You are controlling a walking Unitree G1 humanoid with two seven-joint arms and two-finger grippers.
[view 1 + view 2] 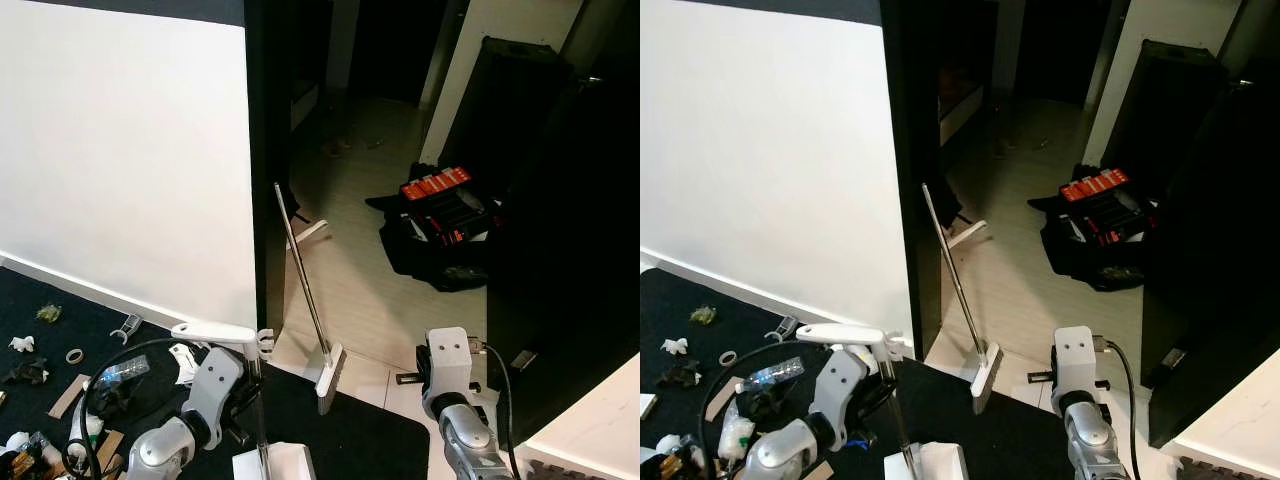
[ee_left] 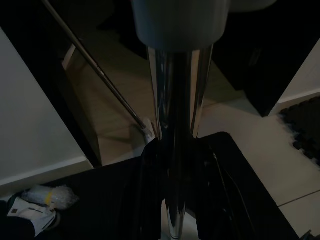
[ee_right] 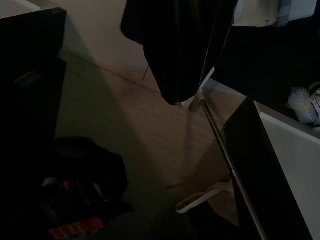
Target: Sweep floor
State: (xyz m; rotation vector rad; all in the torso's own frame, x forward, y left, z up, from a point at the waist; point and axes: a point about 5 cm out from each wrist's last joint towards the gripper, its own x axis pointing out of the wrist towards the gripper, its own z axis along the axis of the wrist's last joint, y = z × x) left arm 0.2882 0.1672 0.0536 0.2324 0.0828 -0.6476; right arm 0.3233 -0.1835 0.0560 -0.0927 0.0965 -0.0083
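Broom (image 1: 307,290) is seen leaning against the edge of a dark doorway post (image 1: 266,150), its metal handle slanting up toward the post and its pale brush head resting at the seam where the black mat (image 1: 350,430) meets the light tiled floor (image 1: 350,270). It is touched by neither gripper.

A second upright metal pole (image 2: 175,150) with a white handle (image 1: 212,331) at its top is seen close before the left gripper (image 2: 177,210). The pole is flanked by the left gripper's dark fingers in the left wrist view, and appears to be clamped between them, though the contact itself is lost in shadow. A white block (image 1: 275,463), just beside the pole's lower part, is cut off at the bottom of the head view.

The right gripper (image 3: 175,95) is held above the tiles near the mat's corner. Its fingers (image 3: 165,60) are seen as one dark tapered shape with tips pressed together, and nothing is held. The broom head lies just beyond those tips in the right wrist view.

Litter (image 1: 40,350) is scattered on the black mat at the robot's left: white scraps, a tape ring, a cardboard strip, a crumpled plastic bag (image 1: 122,370). A large white panel (image 1: 120,150) stands behind it. Beyond the doorway, a black bag (image 1: 440,235) with a red item on top lies on the tiles, well apart from the broom.
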